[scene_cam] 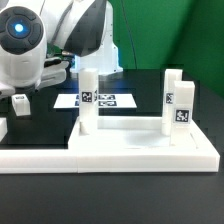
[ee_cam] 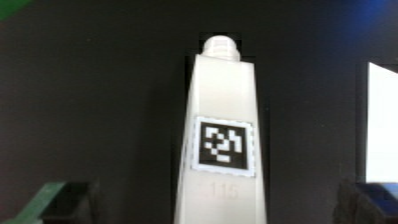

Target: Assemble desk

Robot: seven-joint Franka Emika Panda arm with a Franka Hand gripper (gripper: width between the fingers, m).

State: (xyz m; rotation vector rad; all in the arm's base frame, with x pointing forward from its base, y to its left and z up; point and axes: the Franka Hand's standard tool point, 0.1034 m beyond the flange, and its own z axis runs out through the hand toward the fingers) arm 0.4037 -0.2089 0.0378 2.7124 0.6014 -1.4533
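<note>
The white tabletop lies flat in the exterior view. One leg stands upright on its left part and two legs on its right. A loose tagged leg lies on the black table in the wrist view, its screw tip pointing away from the camera. My gripper hangs above it, open, with the dark fingertips well clear of the leg on both sides. In the exterior view the arm is at the upper left, and a small white tagged piece lies below it.
The long low white rail runs along the front of the tabletop. The marker board lies flat behind the upright legs. A white edge shows at one side of the wrist view.
</note>
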